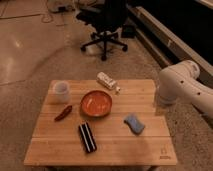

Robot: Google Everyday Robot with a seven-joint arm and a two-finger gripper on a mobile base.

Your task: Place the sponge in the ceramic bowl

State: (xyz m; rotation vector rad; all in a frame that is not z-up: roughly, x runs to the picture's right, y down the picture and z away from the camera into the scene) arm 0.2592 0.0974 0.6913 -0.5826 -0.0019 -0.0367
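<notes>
The light-blue sponge (134, 123) lies flat on the wooden table (150, 150), right of centre. The ceramic bowl (96, 103), orange-red inside with a darker rim, sits at the table's middle, left of the sponge and apart from it. It looks empty. My white arm (180, 85) bends in from the right. My gripper (164, 100) is at the arm's lower end over the table's right edge, up and to the right of the sponge, not touching it.
A black striped block (87, 137) lies in front of the bowl. A red pepper-like item (63, 112) and a clear cup (61, 91) are on the left. A white bottle (108, 81) lies at the back edge. A black office chair (105, 25) stands on the floor behind.
</notes>
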